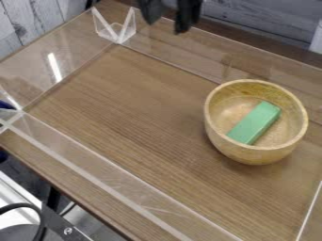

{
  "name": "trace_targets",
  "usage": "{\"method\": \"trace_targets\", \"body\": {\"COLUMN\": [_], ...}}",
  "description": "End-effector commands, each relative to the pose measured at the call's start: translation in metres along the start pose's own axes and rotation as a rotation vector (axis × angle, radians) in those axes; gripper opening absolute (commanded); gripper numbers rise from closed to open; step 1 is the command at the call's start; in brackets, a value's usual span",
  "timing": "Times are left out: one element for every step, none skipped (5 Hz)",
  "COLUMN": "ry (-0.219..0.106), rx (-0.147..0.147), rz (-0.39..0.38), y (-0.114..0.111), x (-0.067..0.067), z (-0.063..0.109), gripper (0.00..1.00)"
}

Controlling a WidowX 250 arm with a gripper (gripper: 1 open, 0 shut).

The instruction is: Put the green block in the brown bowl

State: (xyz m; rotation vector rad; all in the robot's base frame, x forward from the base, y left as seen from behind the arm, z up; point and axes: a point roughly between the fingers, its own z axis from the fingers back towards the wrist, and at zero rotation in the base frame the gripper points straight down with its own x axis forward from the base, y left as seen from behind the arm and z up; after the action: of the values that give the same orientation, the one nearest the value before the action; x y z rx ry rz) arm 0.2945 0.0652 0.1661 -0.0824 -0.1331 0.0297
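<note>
Looking across the brown wood-grained worktop (126, 122), we find the flat, bright green rectangular block (254, 124) lying inside the round, light-brown wooden bowl (255, 122) with the thick rim. We see it tilted diagonally across the bowl's floor, one end toward the far side and the other toward the near side, with the wall of the bowl all around it. The bowl itself stands upright on the right part of the worktop.

We see the dark, blurred fingers (168, 21) at the top of the view, standing wide, with nothing held between them that we can make out. They are well apart from the block, which lies below them and to the right in the view, and they touch neither it nor the bowl.

Near the top, to the left of the fingers in our view, we have a clear, angular transparent object (115, 26) on the worktop. At the lower left we notice black cables (38, 212) beside the worktop's edge, partly cut off by the frame.
</note>
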Motion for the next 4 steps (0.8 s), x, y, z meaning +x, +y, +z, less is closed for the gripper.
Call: {"method": "trace_targets", "body": {"ry": [-0.019, 0.015, 0.018, 0.015], "rx": [0.030, 0.011, 0.001, -0.009], "rz": [-0.012, -0.032, -0.055, -0.080], "y": [0.011, 0.001, -0.016, -0.030], "x": [-0.007, -0.016, -0.011, -0.004], "z": [0.004, -0.008, -0.013, -0.015], "gripper": [1.00, 1.00, 1.00, 1.00]}}
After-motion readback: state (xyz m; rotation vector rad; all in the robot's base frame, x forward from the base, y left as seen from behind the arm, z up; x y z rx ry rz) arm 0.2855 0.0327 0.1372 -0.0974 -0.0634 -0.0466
